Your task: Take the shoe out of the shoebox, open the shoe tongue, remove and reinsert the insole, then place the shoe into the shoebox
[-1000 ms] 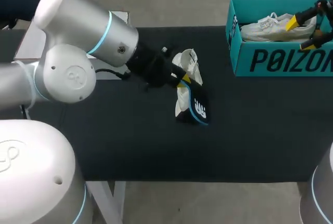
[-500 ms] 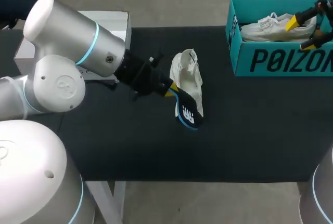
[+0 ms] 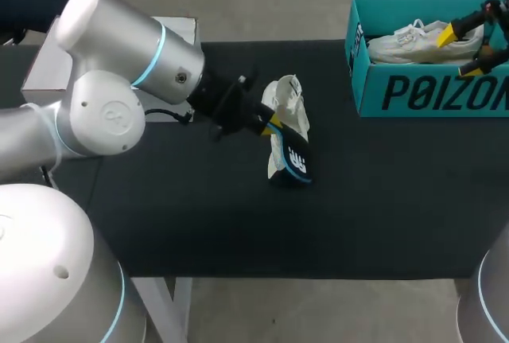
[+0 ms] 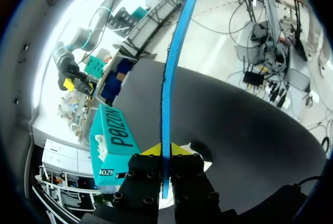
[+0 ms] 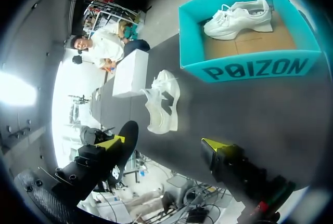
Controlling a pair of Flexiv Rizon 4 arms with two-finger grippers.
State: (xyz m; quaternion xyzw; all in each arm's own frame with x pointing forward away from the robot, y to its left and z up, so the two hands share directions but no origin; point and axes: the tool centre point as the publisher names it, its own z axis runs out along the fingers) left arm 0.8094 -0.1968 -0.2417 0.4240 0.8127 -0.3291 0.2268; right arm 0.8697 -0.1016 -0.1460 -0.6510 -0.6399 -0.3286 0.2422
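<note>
pinches the insole (image 3: pixel 291 160) in the left tool (image 3: pixel 273 126), both yellow tips pressed on its two faces near one end. seen edge-on in the left wrist view, running straight out ahead of the fingers. hangs its free end low at the near end of the shoe (image 3: pixel 288 103), just beside or touching, cannot tell which. puts the shoe on the dark surface (image 3: pixel 199 216) near the middle, long axis running away from the robot. sets the insole's long axis roughly along that same line, slightly tilted off it. cannot tell which way the shoe opening faces.

shows the right tool (image 3: pixel 460 50) spread wide with nothing in it, up at the shoebox (image 3: pixel 421 92) at the far right, well apart from the shoe. has a second shoe (image 3: pixel 421 40) lying inside that box.

reads as the reinsert-insole step. turns on lining insole length with shoe length and getting the free end to the opening. makes the left arm the nearer one by far, already at the shoe. probably needs the right tool brought across to steady the shoe, else risks shoving it along the surface.
</note>
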